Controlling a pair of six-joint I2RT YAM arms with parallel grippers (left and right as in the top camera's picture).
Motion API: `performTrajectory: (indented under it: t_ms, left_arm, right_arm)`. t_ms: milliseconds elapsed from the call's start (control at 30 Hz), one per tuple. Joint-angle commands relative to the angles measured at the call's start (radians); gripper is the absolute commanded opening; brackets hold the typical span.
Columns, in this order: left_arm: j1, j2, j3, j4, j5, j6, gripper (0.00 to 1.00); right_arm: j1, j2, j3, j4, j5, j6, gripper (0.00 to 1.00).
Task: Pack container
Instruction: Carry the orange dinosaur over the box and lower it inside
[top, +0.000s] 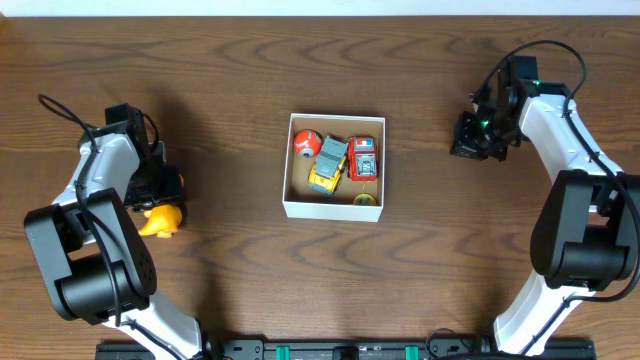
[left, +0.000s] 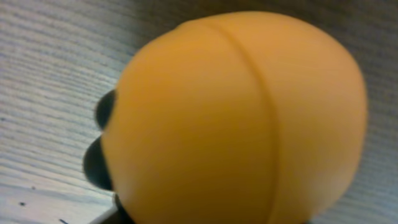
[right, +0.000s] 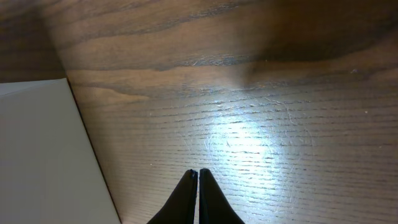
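Note:
The container (top: 333, 211), a white square box with a brown inside, stands at the table's middle. It holds a red ball (top: 306, 143), a yellow and grey toy car (top: 328, 165), a red toy car (top: 363, 158) and a small yellow-green piece (top: 364, 199). My left gripper (top: 160, 190) is at the far left, right over an orange rounded toy (top: 160, 220). That toy (left: 236, 118) fills the left wrist view and hides the fingers. My right gripper (top: 465, 148) is shut and empty (right: 198, 171), over bare wood to the right of the container, whose white wall (right: 37, 155) shows at the left.
The dark wooden table (top: 330, 290) fills most of the overhead view. Both arm bases stand at the near edge, left and right. A black rail (top: 330, 350) lies along the front.

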Motion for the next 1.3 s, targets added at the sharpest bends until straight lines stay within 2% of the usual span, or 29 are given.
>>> performTrajectory:
  t_ms: [0, 133, 300, 467, 600, 800, 1000, 1267]
  left_arm:
    - [0.004, 0.008, -0.001, -0.005, 0.008, 0.0, 0.22]
    - [0.004, 0.004, 0.005, -0.007, 0.021, -0.031, 0.06]
    - [0.003, -0.045, 0.069, -0.055, 0.169, -0.032, 0.06]
    - [-0.028, -0.172, 0.172, -0.108, 0.351, -0.027, 0.06]
    - [-0.142, -0.311, 0.226, -0.084, 0.382, 0.036, 0.06]
    - [-0.436, -0.443, 0.229, 0.024, 0.38, 0.28, 0.06]
    - [-0.678, -0.404, 0.228, 0.072, 0.38, 0.447, 0.06]
    - [-0.804, -0.225, 0.228, 0.088, 0.38, 0.474, 0.06]
  right_arm:
    - [0.005, -0.026, 0.0, -0.001, 0.001, -0.015, 0.05]
    - [0.006, -0.026, 0.0, -0.001, 0.001, -0.015, 0.05]
    - [0.005, -0.026, 0.0, -0.001, 0.003, -0.016, 0.06]
    - [0.006, -0.026, 0.0, -0.001, 0.012, -0.015, 0.06]
    - [0.006, -0.026, 0.0, -0.001, 0.012, -0.015, 0.06]
    - [0.006, -0.026, 0.0, -0.001, 0.012, -0.015, 0.06]
    - [0.006, -0.026, 0.0, -0.006, 0.011, -0.015, 0.06]
    - [0.006, -0.026, 0.0, -0.017, 0.011, -0.015, 0.06]
